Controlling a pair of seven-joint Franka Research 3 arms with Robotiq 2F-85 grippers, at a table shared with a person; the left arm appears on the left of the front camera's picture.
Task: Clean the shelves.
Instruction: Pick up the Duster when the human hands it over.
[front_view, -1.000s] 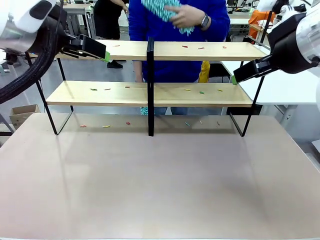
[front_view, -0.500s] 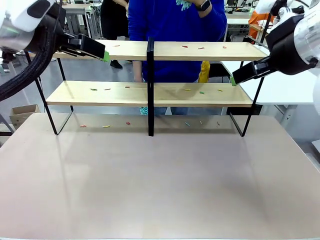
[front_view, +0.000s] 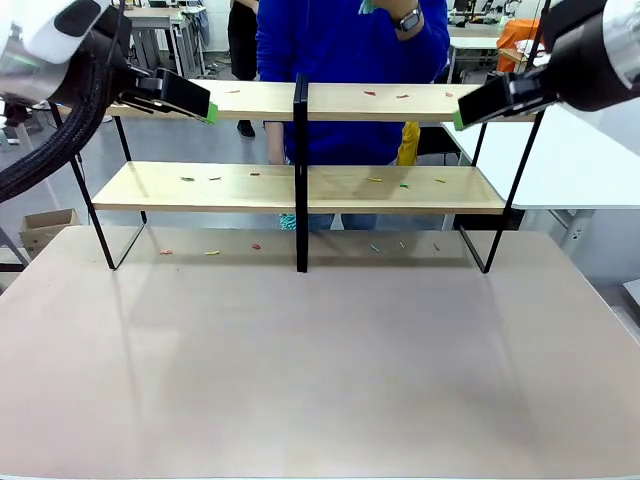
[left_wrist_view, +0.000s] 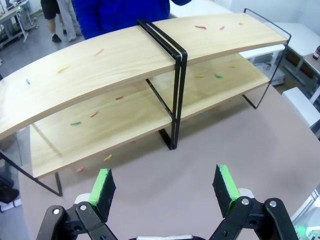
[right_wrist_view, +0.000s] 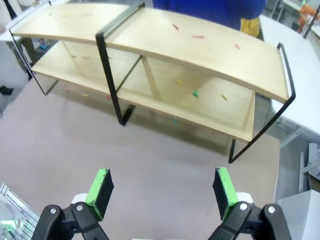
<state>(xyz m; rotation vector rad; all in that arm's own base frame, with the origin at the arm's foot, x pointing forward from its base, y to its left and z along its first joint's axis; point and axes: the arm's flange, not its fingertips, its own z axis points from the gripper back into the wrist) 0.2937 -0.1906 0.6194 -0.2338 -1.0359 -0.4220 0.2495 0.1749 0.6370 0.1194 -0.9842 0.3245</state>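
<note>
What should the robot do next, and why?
Probably keep the left gripper and the right gripper, both open, ready to take the teal duster from the person, to clean the shelves. In the front view they hover level with the top board, holding nothing, and coloured scraps lie on both boards.

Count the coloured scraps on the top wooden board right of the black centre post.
3, in a row: one scrap nearest the black post, one midway, one toward the right end. Tinier ones may go unseen.
</note>
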